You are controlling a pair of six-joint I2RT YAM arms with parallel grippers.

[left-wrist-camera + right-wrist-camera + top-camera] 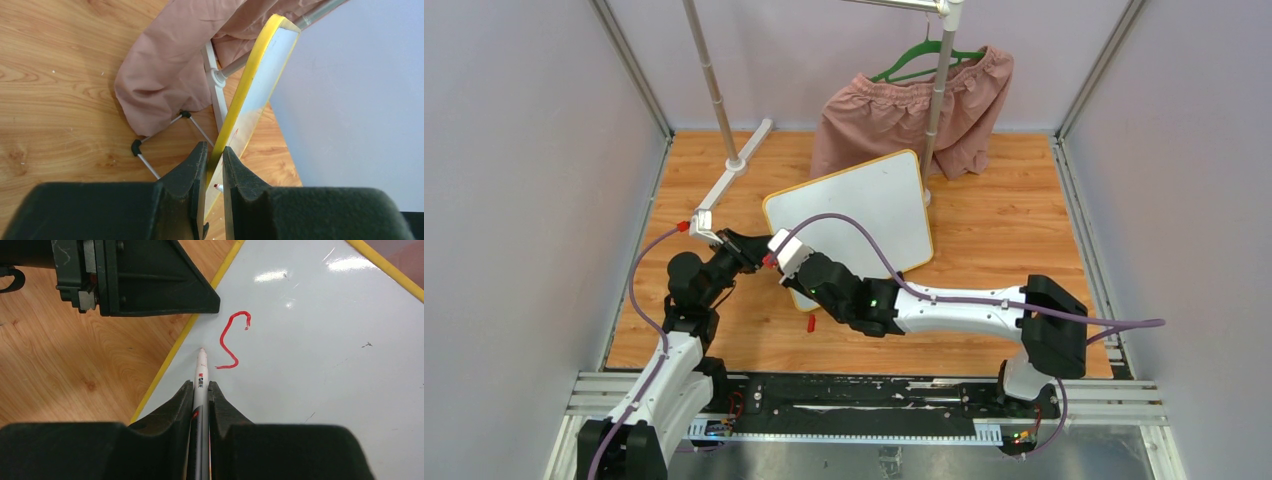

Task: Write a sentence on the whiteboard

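The whiteboard (864, 205), white with a yellow rim, is held tilted well above the wooden table. My left gripper (215, 150) is shut on its near-left edge, and the yellow rim (250, 85) runs up from between its jaws. My right gripper (200, 386) is shut on a white marker (201, 372) whose tip rests on the board (310, 370) close to that rim. Of the sentence, a single red S-shaped stroke (232, 340) shows just right of the tip. One of the left gripper's fingers (150, 280) sits at the top left of the right wrist view.
Pink shorts (904, 110) hang on a green hanger from a metal rack (714, 90) behind the board, and the rack's white foot (734, 175) lies to the board's left. A small red cap (811, 323) lies on the wood below my right arm. Grey walls close in both sides.
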